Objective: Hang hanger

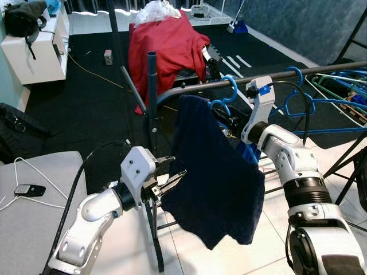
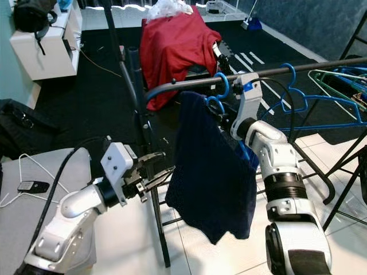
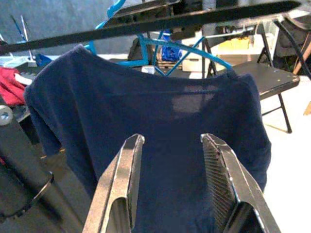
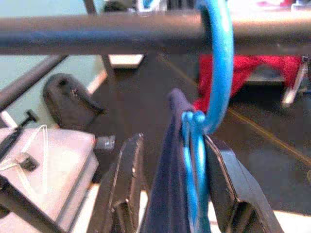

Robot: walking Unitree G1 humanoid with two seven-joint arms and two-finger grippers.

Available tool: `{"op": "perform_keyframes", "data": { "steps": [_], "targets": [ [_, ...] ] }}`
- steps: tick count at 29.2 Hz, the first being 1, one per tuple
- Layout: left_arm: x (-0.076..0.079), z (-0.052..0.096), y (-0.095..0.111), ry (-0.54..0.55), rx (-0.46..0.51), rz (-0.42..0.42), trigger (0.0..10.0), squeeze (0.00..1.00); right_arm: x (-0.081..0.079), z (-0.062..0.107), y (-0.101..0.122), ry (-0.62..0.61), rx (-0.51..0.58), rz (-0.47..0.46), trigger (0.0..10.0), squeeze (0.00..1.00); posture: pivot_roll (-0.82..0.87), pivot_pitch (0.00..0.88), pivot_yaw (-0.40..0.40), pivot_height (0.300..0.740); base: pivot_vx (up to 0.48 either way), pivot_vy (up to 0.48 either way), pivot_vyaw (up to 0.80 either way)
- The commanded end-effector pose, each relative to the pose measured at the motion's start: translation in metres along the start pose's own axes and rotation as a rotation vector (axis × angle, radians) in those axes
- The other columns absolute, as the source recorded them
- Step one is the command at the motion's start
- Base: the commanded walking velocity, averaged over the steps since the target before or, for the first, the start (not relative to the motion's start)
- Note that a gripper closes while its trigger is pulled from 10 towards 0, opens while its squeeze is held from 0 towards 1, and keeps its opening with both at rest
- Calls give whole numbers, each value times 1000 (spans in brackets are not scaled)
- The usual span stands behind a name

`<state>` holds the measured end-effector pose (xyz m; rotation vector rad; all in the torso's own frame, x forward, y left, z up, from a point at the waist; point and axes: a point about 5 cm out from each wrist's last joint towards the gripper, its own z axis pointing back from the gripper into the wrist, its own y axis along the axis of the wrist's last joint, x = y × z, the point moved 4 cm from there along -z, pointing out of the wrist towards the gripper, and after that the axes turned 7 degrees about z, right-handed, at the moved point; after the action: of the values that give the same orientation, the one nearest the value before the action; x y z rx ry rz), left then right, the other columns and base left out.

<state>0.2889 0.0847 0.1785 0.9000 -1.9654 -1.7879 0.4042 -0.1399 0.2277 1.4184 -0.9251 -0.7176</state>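
A blue hanger (image 1: 231,87) carrying a navy shirt (image 1: 218,177) hangs by its hook over the black rail (image 1: 321,70). In the right wrist view the hook (image 4: 219,58) curls over the rail (image 4: 97,34). My right gripper (image 4: 175,141) is open, its fingers on either side of the hanger's neck and the shirt collar just below the rail. My left gripper (image 1: 176,167) is open too. It sits low at the shirt's left edge and points at the cloth (image 3: 160,111) with nothing between its fingers.
More blue and green hangers (image 1: 332,97) hang further right on the rail. The rack's upright post (image 1: 152,86) stands just behind my left gripper. A red cloth (image 1: 166,46) covers a chair behind. At my left is a grey table (image 1: 34,229) with a phone (image 1: 30,190).
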Motion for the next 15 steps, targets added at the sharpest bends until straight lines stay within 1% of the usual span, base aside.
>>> {"op": "perform_keyframes", "data": {
  "steps": [1,2,4,5,6,7,9,10,11,13,14,15],
  "targets": [
    [4,1,0,-22,-9,2,10000,0,-2,0,5,-7,17,21,10000,0,-62,106,-29,740,0,0,0],
    [5,0,-1,-29,-9,5,10000,0,-8,5,3,-26,36,8,10000,0,-65,104,-27,740,0,0,0],
    [5,0,-1,-29,-9,5,10000,0,-8,5,3,-26,36,8,10000,0,-65,104,-27,740,0,0,0],
    [7,0,-1,-35,-11,8,10000,0,-13,9,0,-45,41,-11,10000,0,-67,103,-27,740,0,0,0],
    [7,0,-1,-35,-11,8,10000,0,-13,9,0,-45,41,-11,10000,0,-67,103,-27,740,0,0,0],
    [8,0,-1,-40,-13,10,10000,0,-20,15,-5,-59,39,-2,10000,0,-67,102,-29,740,0,0,0],
    [8,0,-1,-40,-13,10,10000,0,-20,15,-5,-59,39,-2,10000,0,-67,102,-29,740,0,0,0],
    [8,1,-2,-38,-18,16,10000,0,-27,21,-9,-81,46,27,10000,0,-68,102,-32,740,0,0,0],
    [7,2,-5,-23,-24,22,10000,0,-31,28,-14,-122,46,105,10000,0,-68,101,-35,740,0,0,0],
    [7,2,-5,-23,-24,22,10000,0,-31,28,-14,-122,46,105,10000,0,-68,101,-35,740,0,0,0],
    [5,3,-7,-6,-29,28,10000,0,-33,34,-20,-162,45,165,10000,0,-67,100,-37,740,0,0,0],
    [5,3,-8,3,-32,32,10000,0,-35,39,-31,-186,15,198,10000,0,-67,97,-35,740,0,0,0]
  ]
}}
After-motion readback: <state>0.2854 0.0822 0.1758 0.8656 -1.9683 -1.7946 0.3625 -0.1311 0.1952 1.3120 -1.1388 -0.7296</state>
